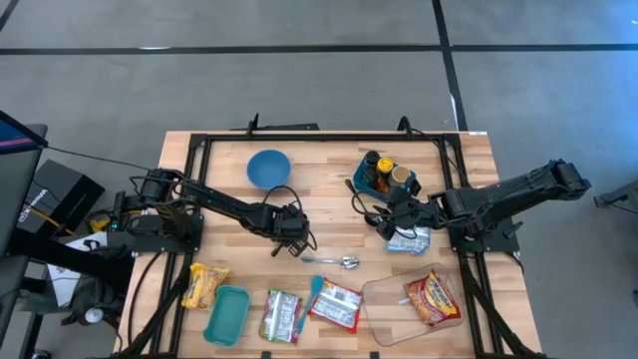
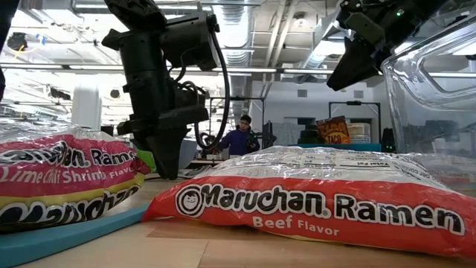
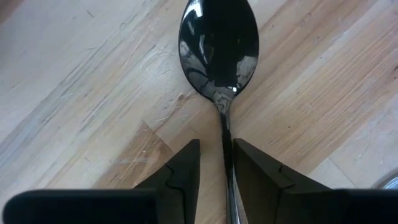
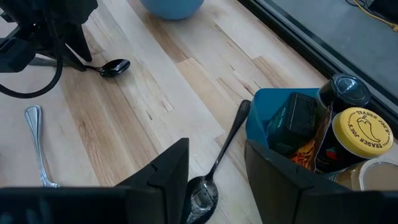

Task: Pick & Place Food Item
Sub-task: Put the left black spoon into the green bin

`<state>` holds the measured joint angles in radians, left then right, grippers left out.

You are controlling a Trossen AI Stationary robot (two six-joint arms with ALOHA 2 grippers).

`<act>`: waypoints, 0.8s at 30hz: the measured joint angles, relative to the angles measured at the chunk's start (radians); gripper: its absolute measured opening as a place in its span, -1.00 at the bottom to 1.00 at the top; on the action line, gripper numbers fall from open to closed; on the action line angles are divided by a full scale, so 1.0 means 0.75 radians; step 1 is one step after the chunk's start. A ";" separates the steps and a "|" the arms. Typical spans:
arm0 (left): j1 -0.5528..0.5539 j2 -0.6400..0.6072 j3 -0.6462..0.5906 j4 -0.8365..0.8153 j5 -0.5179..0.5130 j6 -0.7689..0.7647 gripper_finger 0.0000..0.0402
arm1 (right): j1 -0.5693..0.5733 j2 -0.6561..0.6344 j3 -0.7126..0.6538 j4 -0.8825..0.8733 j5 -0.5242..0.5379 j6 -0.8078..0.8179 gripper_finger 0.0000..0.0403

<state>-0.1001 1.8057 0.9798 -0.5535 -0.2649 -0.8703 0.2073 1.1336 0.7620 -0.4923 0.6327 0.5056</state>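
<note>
- The left end effector points down at the tabletop, its fingers narrowly parted around a spoon handle.
- The right end effector reaches inward, raised, fingers standing apart with nothing gripped.

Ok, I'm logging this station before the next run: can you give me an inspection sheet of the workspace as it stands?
Surface: wooden table, black frame rails around it.
Job's things: ramen packets along the near edge; one red packet on the clear tray.
Clutter: blue bowl, teal container, bin of jars, silver spoon, two black spoons.
Grippers: left gripper low over the table, jaws on either side of a spoon handle; right gripper over the other spoon, jaws open, holding nothing.
Cables: black cable looped at the left wrist.
Surroundings: concrete floor; a person far behind.
</note>
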 joint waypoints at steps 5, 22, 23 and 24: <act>0.000 0.000 0.000 0.002 0.001 0.001 -0.55 | 0.000 0.000 0.000 0.000 0.000 0.000 -0.26; 0.000 0.001 0.001 0.014 0.002 0.002 -0.92 | 0.000 0.000 0.000 0.000 0.000 0.000 -0.26; 0.000 0.001 0.001 0.014 0.002 0.002 -0.93 | 0.000 0.000 0.000 0.000 0.000 0.000 -0.26; 0.000 0.001 0.001 0.014 0.002 0.002 -0.95 | 0.000 0.000 0.000 0.000 0.000 0.000 -0.26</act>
<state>-0.1001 1.8061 0.9807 -0.5430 -0.2634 -0.8691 0.2073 1.1336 0.7620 -0.4923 0.6328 0.5056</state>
